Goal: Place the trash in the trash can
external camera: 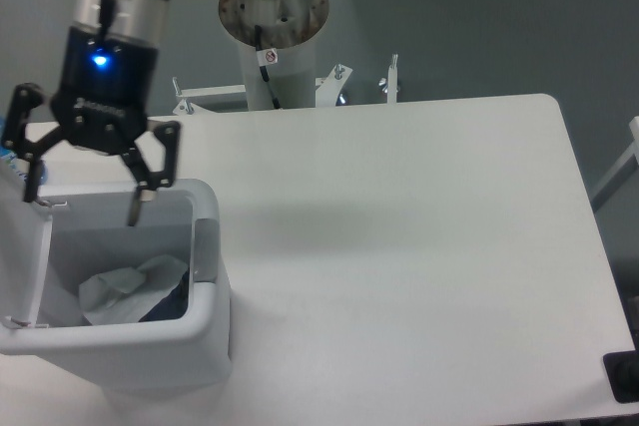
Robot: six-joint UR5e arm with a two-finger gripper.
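napkin (128, 286): crumpled white paper lying inside the trash can, below the jaws and apart from them, touching neither finger
trash can (205, 321): white boxy bin at the table's near left corner, lid swung up on its left side, grey latch tab on the right rim
gripper (82, 189): hovers above the bin's back rim, jaws spread wide, nothing between them
dark item: something dark shows beside the napkin in the bin, too hidden to identify
table (419, 246): white top
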